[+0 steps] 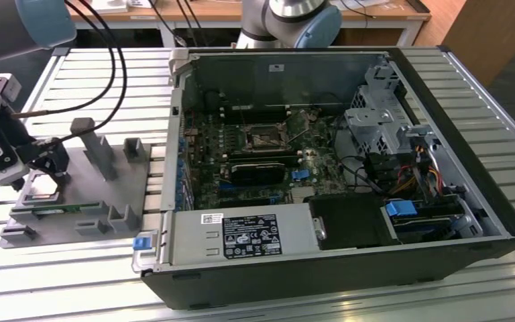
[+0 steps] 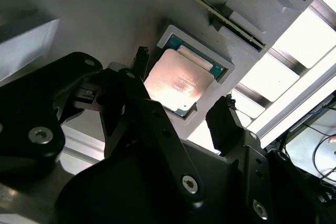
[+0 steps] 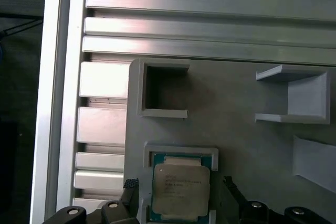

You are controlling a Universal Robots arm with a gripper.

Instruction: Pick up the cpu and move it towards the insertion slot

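The cpu is a flat square chip with a silvery top. It lies in a shallow square pocket of the grey fixture, as both wrist views show. My gripper is open just above it, one black finger on each side and small gaps to the chip's edges. From the second wrist view, the cpu sits between the spread fingertips of the gripper. In the exterior view the gripper hangs over the cpu at that view's left. The insertion slot lies far off inside the open computer case.
The grey fixture carries upright posts and a green memory stick close to my gripper. The black computer case has tall walls around the motherboard. Slatted aluminium table lies all around. Cables hang above the fixture.
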